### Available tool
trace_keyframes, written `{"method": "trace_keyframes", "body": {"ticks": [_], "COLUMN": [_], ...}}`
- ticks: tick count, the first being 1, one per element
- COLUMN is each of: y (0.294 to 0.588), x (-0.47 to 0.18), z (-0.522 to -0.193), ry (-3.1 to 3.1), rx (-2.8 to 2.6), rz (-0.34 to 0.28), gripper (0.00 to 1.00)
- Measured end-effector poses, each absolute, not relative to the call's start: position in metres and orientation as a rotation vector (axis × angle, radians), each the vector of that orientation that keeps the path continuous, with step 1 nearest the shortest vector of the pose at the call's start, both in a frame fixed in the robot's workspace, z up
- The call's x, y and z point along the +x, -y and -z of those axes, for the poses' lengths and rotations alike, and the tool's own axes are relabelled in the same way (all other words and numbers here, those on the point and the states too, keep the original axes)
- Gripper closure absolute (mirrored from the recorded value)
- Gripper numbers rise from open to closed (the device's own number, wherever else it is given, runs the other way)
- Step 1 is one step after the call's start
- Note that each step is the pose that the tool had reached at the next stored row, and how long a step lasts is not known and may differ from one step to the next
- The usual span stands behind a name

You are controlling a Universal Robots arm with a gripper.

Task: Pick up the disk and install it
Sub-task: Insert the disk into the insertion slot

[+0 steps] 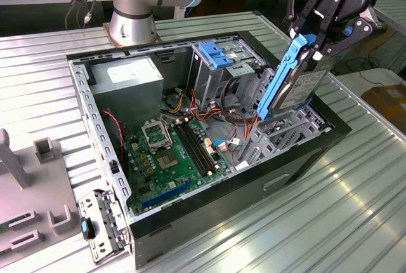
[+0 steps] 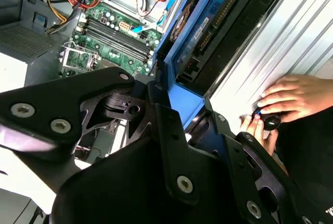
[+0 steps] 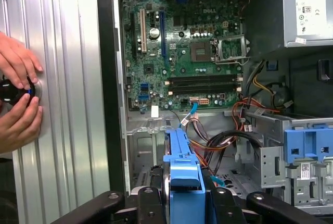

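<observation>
The disk, in its blue frame, hangs tilted on edge just above the drive cage of the open computer case. The end effector is clamped on its upper end. The grey power supply bears a white printed sticker.

A brand word in white capitals is printed on the black body of the gripper. A white sticker with small print, too fine to be read, is stuck on the power-supply box in a corner of the case.
</observation>
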State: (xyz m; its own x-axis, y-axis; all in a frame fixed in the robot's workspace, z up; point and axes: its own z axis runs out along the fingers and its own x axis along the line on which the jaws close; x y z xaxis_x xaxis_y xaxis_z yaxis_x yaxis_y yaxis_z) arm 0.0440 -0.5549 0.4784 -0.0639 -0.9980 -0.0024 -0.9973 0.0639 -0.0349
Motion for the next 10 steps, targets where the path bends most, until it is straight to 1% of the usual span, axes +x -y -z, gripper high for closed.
{"method": "trace_keyframes", "body": {"ticks": [10], "y": [0.56], "x": [0.05], "z": [-0.467], "ry": [-2.28], "rx": [-2.124], "rz": [0.037], "gripper": [0.63]}}
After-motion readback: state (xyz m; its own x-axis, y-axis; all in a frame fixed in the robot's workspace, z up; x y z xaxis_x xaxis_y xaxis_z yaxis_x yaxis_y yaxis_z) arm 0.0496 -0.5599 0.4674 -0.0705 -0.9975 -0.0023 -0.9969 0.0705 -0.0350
